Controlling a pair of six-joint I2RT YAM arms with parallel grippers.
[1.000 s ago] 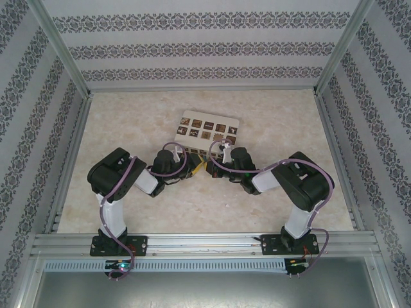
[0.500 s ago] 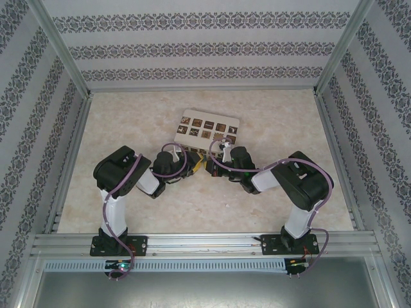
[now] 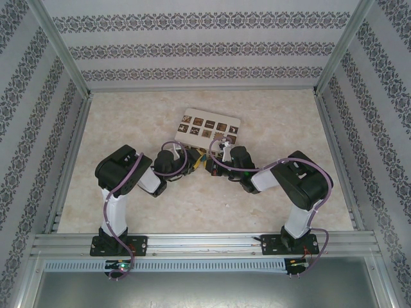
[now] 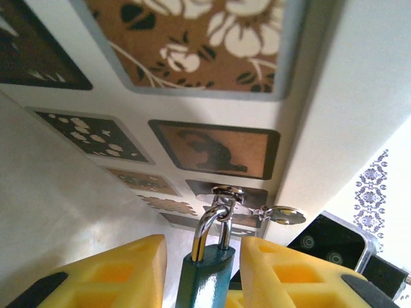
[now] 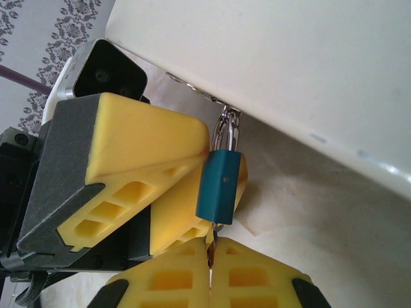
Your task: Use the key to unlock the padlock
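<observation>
Right gripper (image 5: 210, 256) pinches thin grey key (image 5: 211, 235) under teal silver-shackled padlock (image 5: 222, 185); left gripper (image 4: 202, 256) straddles it, grip unclear. Steady body, then twist.

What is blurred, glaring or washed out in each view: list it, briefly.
Top external: soft, even light on the table, no hard shadows. Left wrist: glints on the shackle of the padlock; the nearest tile of the cream box is soft. Right wrist: the padlock is sharp, the box's wall washes out to near white, and the key is a shadowed sliver at the right pincer.
</observation>
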